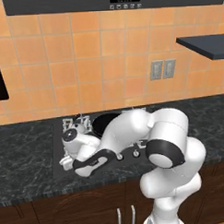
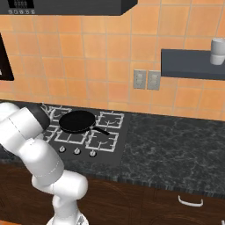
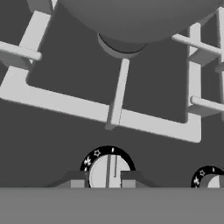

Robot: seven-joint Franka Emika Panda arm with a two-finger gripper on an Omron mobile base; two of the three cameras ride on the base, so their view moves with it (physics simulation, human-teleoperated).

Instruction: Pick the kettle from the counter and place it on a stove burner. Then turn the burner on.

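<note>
The counter (image 2: 176, 145) is running dark and marbled across both base views, and the stove (image 2: 115, 147) is sitting sunk into it with its pale grates. The arm (image 1: 133, 131) is folding down over the stove's front left corner in the left base view, hiding much of it. A black frying pan (image 2: 77, 121) is resting on a rear burner, its handle pointing toward four o'clock in the right base view.

The kettle (image 3: 140, 17) is sitting on the front left burner; in the hand view its rounded grey belly is filling the twelve o'clock edge, above the grate (image 3: 114, 94) whose centre bar is running straight down toward six o'clock. So the placing looks done, and the step in hand appears to be the knob.

The knob (image 3: 108, 171) is lying at six o'clock in the hand view, directly between the two finger tips, and its grip ridge is standing along the twelve-to-six line. The gripper (image 3: 103, 181) is straddling it, jaws apart with one tip at either side; whether they are touching the knob I cannot tell. A second knob (image 3: 211, 179) is showing at four o'clock, well apart, so the nearer one seems to be the target.
</note>
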